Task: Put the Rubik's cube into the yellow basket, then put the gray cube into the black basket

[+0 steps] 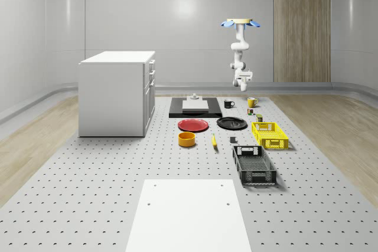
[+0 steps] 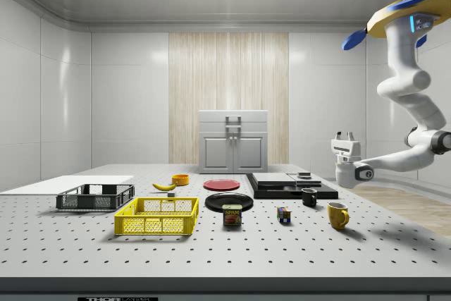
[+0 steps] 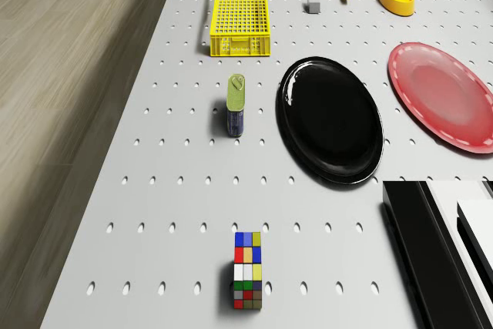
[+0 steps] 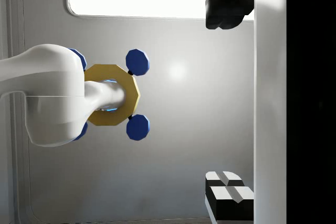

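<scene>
Two baskets lie right of centre in the whole-scene view, one yellow basket point(image 1: 270, 134) and one black basket point(image 1: 254, 165), both empty, long axes running toward the far wall. One Rubik's cube point(image 2: 284, 215) sits on the table point(image 1: 88, 169) beside a can point(image 2: 232, 215), low centre in the side view; one gray cube point(image 1: 233, 140) lies nearby. The drone point(image 1: 241, 23) hovers above the table. The gripper point(image 2: 344, 136) points up, open, holding nothing.

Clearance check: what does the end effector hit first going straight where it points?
End effector points up; drone hovers over the table, off to one side of that line. First contact looks like the ceiling, though depth is unclear.
</scene>
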You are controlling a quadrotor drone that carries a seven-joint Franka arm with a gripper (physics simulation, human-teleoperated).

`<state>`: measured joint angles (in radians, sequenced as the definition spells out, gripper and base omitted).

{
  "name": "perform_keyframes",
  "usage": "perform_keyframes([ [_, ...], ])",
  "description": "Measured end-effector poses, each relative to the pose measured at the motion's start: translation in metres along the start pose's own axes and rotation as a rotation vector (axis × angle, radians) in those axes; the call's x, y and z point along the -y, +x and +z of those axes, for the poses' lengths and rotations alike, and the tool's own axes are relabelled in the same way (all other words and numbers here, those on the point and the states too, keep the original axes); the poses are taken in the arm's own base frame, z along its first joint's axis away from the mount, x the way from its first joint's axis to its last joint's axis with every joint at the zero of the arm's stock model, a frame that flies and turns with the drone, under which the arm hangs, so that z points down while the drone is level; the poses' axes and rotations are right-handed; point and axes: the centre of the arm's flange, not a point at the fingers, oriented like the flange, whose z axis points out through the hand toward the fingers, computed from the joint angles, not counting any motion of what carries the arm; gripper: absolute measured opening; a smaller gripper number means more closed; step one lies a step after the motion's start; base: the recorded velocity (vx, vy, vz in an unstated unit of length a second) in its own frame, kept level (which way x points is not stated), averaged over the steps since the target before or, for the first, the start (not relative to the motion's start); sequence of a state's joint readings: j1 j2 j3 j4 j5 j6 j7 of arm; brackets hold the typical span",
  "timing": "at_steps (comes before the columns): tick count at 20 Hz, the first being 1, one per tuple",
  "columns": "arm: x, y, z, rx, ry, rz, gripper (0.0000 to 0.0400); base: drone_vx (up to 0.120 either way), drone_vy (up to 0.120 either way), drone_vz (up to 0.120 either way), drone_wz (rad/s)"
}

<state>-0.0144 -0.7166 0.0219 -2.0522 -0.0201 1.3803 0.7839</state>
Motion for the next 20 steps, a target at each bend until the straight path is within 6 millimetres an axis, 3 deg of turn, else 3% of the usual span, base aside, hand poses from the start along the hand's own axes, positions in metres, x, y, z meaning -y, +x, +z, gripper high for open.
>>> perform_keyframes([
  [12,0.015,-0.016,0.003,-0.165,-0.152,-0.004,0.0400,0.120,0.000,0.000,0.000],
  [17,0.036,-0.038,0.015,-0.400,-0.383,-0.009,0.0400,0.120,0.000,0.000,0.000],
  [20,0.054,-0.056,0.038,-0.645,-0.628,-0.015,0.0400,0.120,0.000,-0.040,0.000],
])
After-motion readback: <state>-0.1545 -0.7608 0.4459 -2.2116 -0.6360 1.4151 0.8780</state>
